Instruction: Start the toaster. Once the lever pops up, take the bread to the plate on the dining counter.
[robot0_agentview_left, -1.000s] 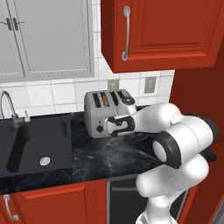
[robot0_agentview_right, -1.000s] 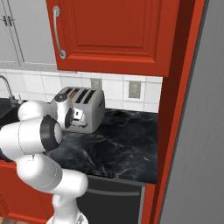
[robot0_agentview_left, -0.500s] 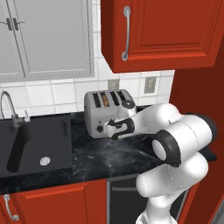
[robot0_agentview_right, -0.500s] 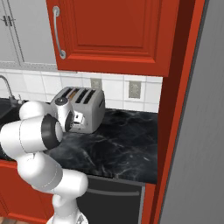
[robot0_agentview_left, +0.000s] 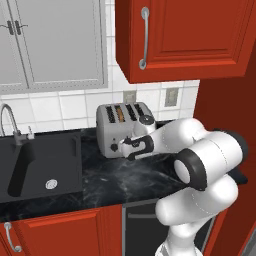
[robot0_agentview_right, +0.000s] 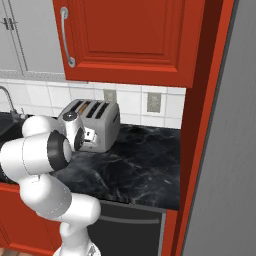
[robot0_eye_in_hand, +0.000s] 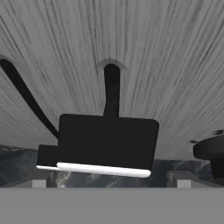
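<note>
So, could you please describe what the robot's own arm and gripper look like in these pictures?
The arm is glossy white, built from rounded, bulbous segments, with dark rings and black round caps at the joints. Its hand ends in a black bracket-like piece, the gripper, beside the toaster. No cables show.

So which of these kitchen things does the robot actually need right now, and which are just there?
Part of the job:
- toaster
- bread sitting in a toaster slot
- toaster lever, right in front of the open gripper

Just there:
- sink and tap
- red cabinet
- wall sockets
</note>
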